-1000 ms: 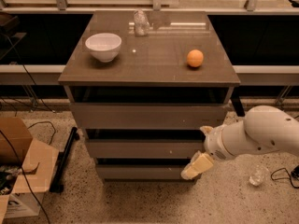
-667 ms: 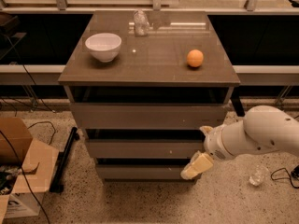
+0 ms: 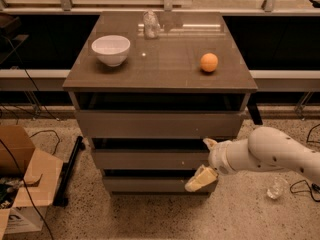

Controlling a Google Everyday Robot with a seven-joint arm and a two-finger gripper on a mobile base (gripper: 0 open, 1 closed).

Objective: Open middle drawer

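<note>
- My gripper (image 3: 199,163) sits at the right end of the drawer stack. Its two pale, cream-coloured fingers (image 3: 201,179) are spread wide, one above the other.
- The upper finger points into the dark gap over the middle drawer (image 3: 145,160). The lower, blockier one hangs in front of the bottom drawer (image 3: 150,185). I see nothing gripped, and I cannot tell whether either finger touches a front.
- The arm (image 3: 272,153) is smooth, white and rounded. It reaches in low from the right, roughly level, with the wrist turned toward the cabinet.
- The middle drawer is the flat, handleless grey-brown front second from the top, with a tiny pale speck right of centre. It looks pushed in, in line with the fronts above and below.
- The top drawer (image 3: 157,124) has the tallest front.
- On the glossy brown cabinet top (image 3: 165,69) are a white bowl (image 3: 111,49) at the left, an orange (image 3: 209,62) at the right and a clear container (image 3: 151,25) at the back.
- On the speckled floor (image 3: 150,219) a cardboard box (image 3: 20,184) stands open at the left.
</note>
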